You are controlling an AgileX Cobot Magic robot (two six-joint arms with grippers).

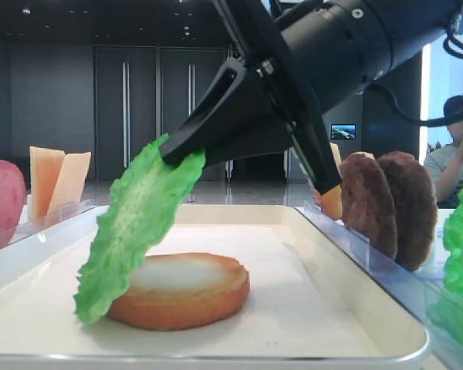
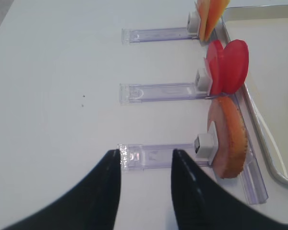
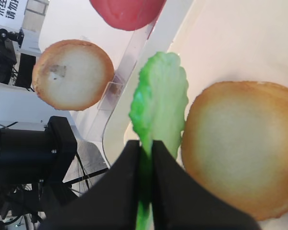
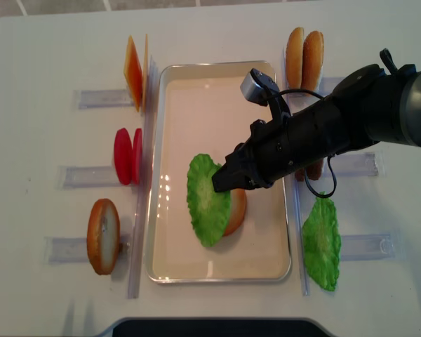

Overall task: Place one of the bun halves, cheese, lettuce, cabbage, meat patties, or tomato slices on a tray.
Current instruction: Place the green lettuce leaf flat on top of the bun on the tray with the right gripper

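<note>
My right gripper (image 1: 181, 158) (image 3: 145, 146) (image 4: 221, 181) is shut on the rim of a bright green frilly lettuce (image 1: 135, 231) (image 3: 161, 96) (image 4: 207, 200). The leaf hangs tilted over the cream tray (image 1: 293, 308) (image 4: 196, 105). Its lower end reaches down at the edge of a bun half (image 1: 181, 289) (image 3: 240, 158) (image 4: 237, 210) lying pale face up on the liner; whether they touch I cannot tell. My left gripper (image 2: 146, 155) is open with nothing in it, above the table at the end of a clear rack (image 2: 156, 155).
Left of the tray, clear racks hold cheese (image 4: 135, 70) (image 2: 209, 17), tomato slices (image 4: 128, 156) (image 2: 228, 67) and a bun half (image 4: 102, 235) (image 2: 228, 139). On the right stand two buns (image 4: 303, 56), meat patties (image 1: 390, 204) and another lettuce leaf (image 4: 321, 242).
</note>
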